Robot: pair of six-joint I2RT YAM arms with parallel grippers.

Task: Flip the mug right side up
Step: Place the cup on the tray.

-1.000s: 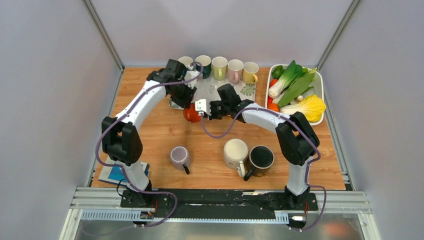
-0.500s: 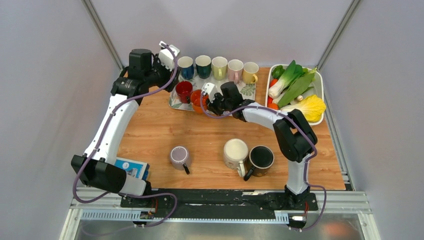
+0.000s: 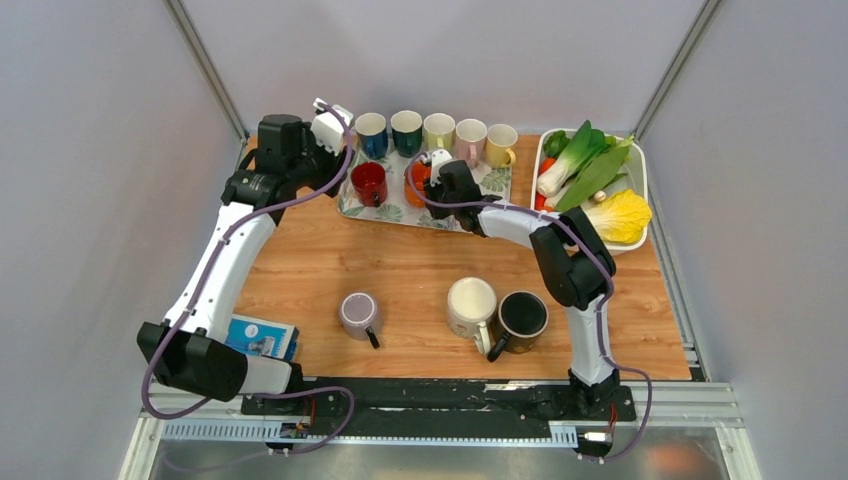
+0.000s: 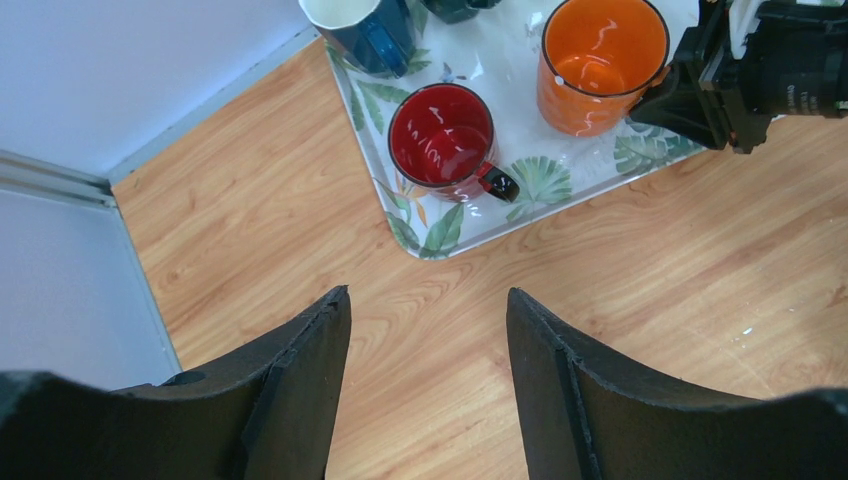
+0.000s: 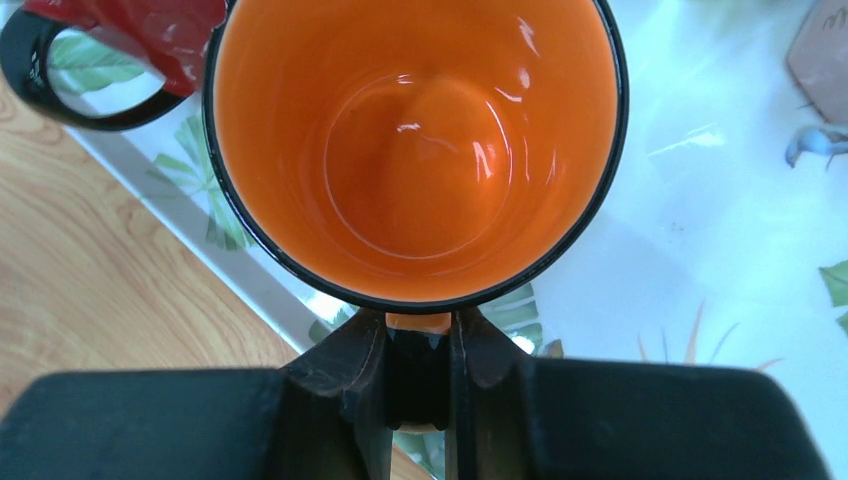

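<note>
Orange mug (image 5: 415, 150): upright, mouth up, over leaf-print tray (image 4: 440, 225), just beside red mug (image 4: 441, 137)
Right gripper (image 5: 418, 360): fingers clamped on the mug's handle
Left gripper (image 4: 425, 330): fingers apart, empty, above wooden table (image 4: 300, 230) near tray corner

At 12 o'clock on the wooden worktop (image 3: 420, 260) you have a leaf-patterned tray (image 3: 385, 212). Along its far edge runs a row of mugs: blue (image 3: 371, 134), dark green (image 3: 406, 131), pale green (image 3: 438, 131), pink (image 3: 470, 140) and yellow (image 3: 500, 144). A red mug (image 3: 368, 183) stands upright at the tray's 9 o'clock end. At 2 o'clock sits a white bin (image 3: 640, 175) of vegetables. Near 6 o'clock a purple mug (image 3: 358, 314) stands alone, with a cream mug (image 3: 471, 304) and a black mug (image 3: 522, 316) side by side toward 5. A blue booklet (image 3: 255, 337) lies at 8 o'clock.
</note>
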